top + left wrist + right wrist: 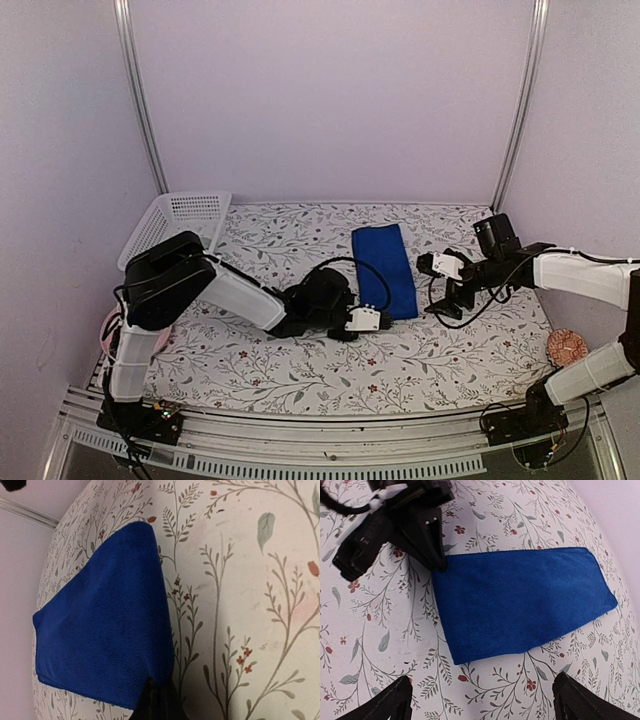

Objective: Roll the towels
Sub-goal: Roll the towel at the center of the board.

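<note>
The royal-blue towel [385,270] lies flat, right of centre on the floral tabletop [300,370]. The left gripper [157,700] is pinched on its near-left corner. The right gripper [482,680] hovers just beside it, jaws wide.

The left jaws hide the blue towel's [100,625] pinched corner.

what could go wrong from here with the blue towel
The left gripper pinches only one near corner of the blue towel, so the limp cloth could slip out or fold skewed. The right gripper hangs open off the towel, leaving the other near corner free, so a roll may start crooked.
</note>
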`<action>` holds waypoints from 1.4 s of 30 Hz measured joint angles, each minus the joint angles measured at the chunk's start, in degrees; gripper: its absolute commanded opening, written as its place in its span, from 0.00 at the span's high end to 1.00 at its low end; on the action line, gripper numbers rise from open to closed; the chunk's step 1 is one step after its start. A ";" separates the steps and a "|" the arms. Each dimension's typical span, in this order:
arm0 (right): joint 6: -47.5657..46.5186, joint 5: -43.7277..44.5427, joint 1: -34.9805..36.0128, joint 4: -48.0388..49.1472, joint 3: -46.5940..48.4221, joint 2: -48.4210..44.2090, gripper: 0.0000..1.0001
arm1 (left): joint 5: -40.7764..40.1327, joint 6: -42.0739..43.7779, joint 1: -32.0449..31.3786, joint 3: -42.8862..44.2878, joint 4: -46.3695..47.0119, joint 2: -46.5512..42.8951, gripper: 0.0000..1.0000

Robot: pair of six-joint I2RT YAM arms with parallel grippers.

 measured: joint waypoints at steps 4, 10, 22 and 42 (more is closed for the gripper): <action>-6.21 -5.01 0.09 1.11 -3.56 -2.08 0.01 | 4.94 -4.26 1.46 0.76 -4.79 -1.25 1.00; -12.37 -7.21 2.05 5.01 -7.48 -3.56 0.01 | 15.50 -11.87 5.14 4.22 -13.40 -1.66 1.00; -13.07 0.63 8.46 16.35 -10.25 1.55 0.05 | 32.20 -25.79 11.74 8.68 -19.02 -1.77 1.00; -2.60 23.89 17.20 28.41 -7.50 15.56 0.44 | 37.22 -33.48 13.40 11.98 -20.76 0.17 1.00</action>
